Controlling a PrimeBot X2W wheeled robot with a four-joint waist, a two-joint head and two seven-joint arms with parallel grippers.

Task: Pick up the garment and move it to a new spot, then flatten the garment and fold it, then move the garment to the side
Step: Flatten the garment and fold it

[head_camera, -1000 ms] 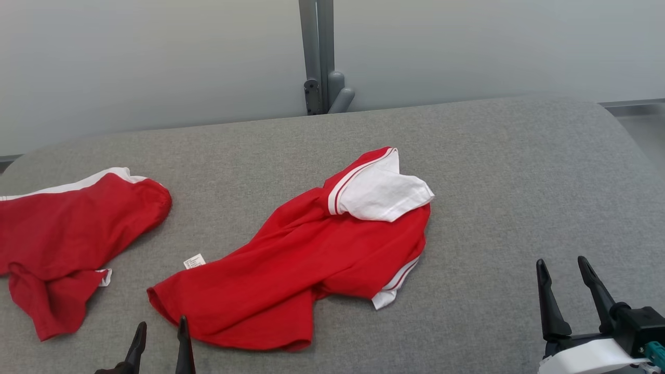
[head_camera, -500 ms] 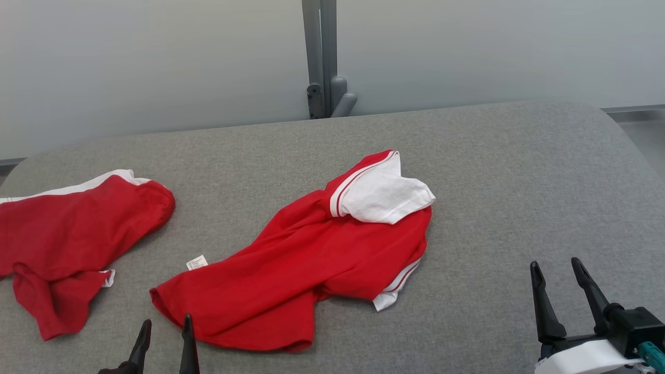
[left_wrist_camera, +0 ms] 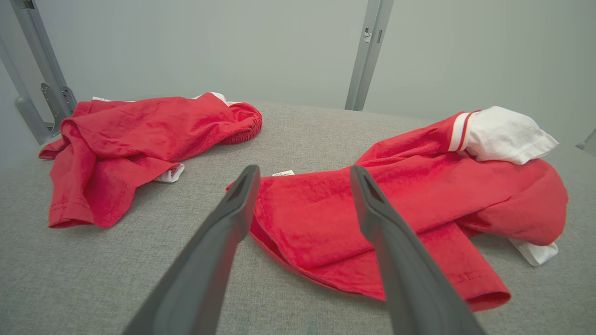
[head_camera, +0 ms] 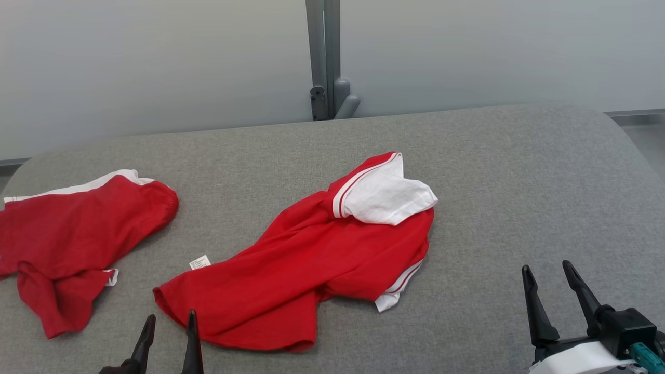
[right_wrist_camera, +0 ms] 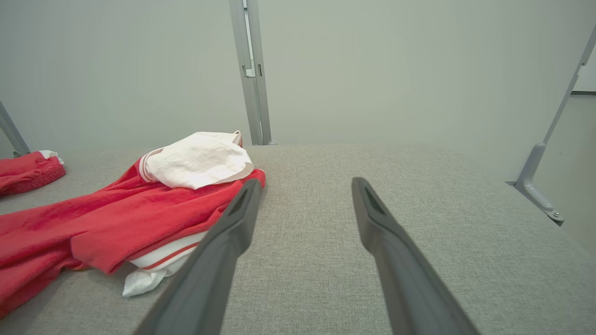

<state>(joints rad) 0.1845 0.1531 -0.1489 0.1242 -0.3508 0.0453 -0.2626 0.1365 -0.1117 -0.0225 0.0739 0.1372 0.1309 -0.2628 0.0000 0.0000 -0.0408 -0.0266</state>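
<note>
We count two red pieces: the garment (head_camera: 311,265) at frame centre, another garment (head_camera: 67,234) at far left. Our two grippers, left gripper (head_camera: 171,315) lower left, right gripper (head_camera: 546,266) lower right, both gape empty.

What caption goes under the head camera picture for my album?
Open left hand and open right hand near a crumpled red shirt on the grey table.
</note>
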